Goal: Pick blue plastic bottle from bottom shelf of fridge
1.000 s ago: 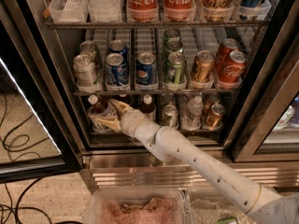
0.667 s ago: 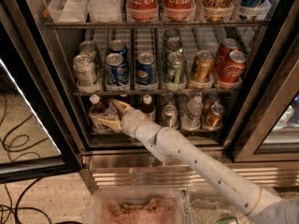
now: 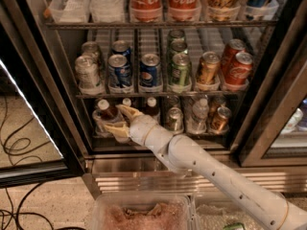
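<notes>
While gripper (image 3: 118, 120) is shut on it, blue plastic bottle (image 3: 107, 112): white cap, brown contents.

Lighting: warm, moderate – fullest on the upper racks of the fridge (image 3: 268, 75). The bottom shelf (image 3: 192, 134) is dimmer, its rear in shadow. Gripper (image 3: 120, 120), fingers shut, at that shelf's left lanes, pale and well lit. Glare: a bright diagonal streak on the glass door (image 3: 33, 114). Floor (image 3: 29, 200) dim.
</notes>
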### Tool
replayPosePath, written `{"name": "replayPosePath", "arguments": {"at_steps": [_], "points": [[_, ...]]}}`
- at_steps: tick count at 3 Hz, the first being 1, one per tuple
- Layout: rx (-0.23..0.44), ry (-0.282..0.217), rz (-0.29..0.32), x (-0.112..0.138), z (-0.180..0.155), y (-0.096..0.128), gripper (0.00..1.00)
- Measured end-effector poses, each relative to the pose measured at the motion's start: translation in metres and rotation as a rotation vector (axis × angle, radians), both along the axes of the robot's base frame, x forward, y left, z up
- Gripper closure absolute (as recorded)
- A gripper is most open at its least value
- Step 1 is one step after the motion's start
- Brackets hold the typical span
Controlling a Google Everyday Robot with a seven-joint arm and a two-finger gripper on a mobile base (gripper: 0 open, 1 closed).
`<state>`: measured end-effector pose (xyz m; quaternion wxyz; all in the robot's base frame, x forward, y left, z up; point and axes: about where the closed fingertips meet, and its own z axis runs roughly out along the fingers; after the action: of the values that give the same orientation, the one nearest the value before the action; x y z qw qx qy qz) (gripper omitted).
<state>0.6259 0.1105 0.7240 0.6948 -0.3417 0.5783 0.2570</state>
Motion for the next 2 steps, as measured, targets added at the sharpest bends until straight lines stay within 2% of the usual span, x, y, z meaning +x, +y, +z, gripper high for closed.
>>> {"name": "replayPosePath", "arguments": {"at_steps": [2], "points": [[-0.003,0.002,-0.001,-0.0014,-0.0091,-0.0005,1.0]]}}
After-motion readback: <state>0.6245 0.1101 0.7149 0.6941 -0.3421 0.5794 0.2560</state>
